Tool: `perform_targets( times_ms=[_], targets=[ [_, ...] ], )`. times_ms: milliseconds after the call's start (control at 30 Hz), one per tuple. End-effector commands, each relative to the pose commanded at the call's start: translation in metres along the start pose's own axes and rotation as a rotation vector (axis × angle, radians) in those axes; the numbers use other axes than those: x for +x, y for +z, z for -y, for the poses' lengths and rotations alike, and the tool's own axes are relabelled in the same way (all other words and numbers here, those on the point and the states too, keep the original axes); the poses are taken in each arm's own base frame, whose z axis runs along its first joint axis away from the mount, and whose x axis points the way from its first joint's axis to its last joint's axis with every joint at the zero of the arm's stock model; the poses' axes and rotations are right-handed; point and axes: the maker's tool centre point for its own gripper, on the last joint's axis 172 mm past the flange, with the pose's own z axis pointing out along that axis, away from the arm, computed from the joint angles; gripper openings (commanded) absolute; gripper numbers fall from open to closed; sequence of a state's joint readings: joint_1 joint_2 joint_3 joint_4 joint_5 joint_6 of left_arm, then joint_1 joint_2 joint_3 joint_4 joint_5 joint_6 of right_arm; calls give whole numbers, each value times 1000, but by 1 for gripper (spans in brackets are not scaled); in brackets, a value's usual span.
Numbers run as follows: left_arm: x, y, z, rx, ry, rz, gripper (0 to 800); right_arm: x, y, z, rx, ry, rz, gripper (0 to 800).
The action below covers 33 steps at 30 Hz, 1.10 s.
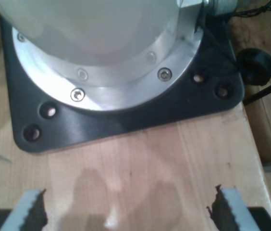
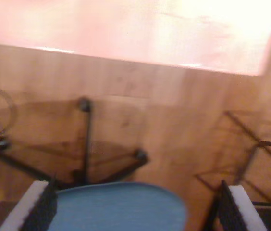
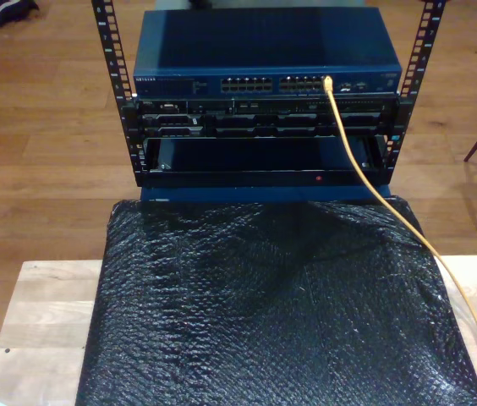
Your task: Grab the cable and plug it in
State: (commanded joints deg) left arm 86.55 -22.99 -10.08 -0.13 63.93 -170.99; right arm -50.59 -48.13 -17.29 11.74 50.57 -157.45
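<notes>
The cable runs from a port on the switch, upper right of the exterior view, already seated. My first pincer and second pincer are both apart, holding nothing; I'd retreat gently.

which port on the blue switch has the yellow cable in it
The cable ends at a port in the right-hand block of ports on the switch, by the exterior view, at that block's right end. The other ports look empty.
</notes>
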Motion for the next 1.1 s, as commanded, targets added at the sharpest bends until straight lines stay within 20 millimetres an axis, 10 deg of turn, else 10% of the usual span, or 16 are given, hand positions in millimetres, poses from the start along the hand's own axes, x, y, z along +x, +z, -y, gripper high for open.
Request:
perform_targets(
  times_ms=[1100],
  targets=[
    [0,0,0,2,-1,-1,800,45,36,175,257,20,-160,798]
  ],
)
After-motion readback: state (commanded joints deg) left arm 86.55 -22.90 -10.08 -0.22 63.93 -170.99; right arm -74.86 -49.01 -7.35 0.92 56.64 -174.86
